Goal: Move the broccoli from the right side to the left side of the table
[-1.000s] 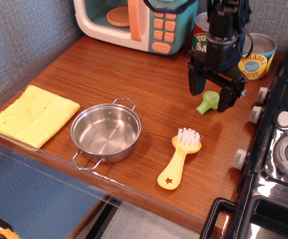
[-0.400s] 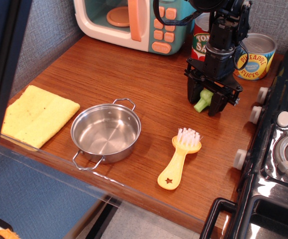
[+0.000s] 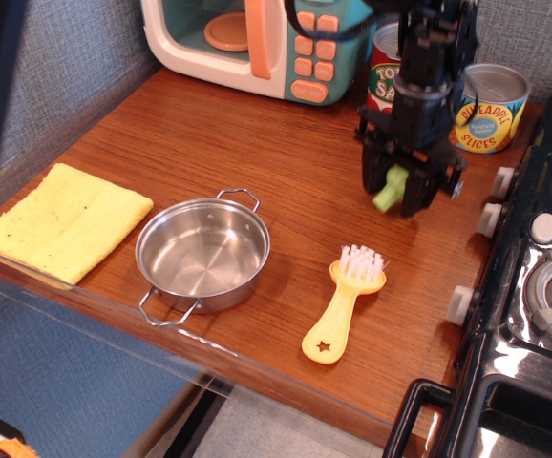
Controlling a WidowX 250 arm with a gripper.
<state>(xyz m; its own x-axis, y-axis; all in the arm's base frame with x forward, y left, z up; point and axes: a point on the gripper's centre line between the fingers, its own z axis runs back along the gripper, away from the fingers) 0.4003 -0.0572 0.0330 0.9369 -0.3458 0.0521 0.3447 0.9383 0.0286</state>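
The broccoli is a small green toy floret with a pale green stem, held between the fingers of my black gripper on the right side of the table. The gripper is shut on it, pointing straight down, and holds it just above the wood. Only the stem and part of the head show between the fingers.
A steel pot stands at the front middle and a yellow cloth lies at the front left. A yellow brush lies in front of the gripper. A toy microwave, two cans and a black stove stand at the back and right.
The gripper dropped over the broccoli, closed on it and has risen slightly with it. A dark blur at the left edge has shifted.
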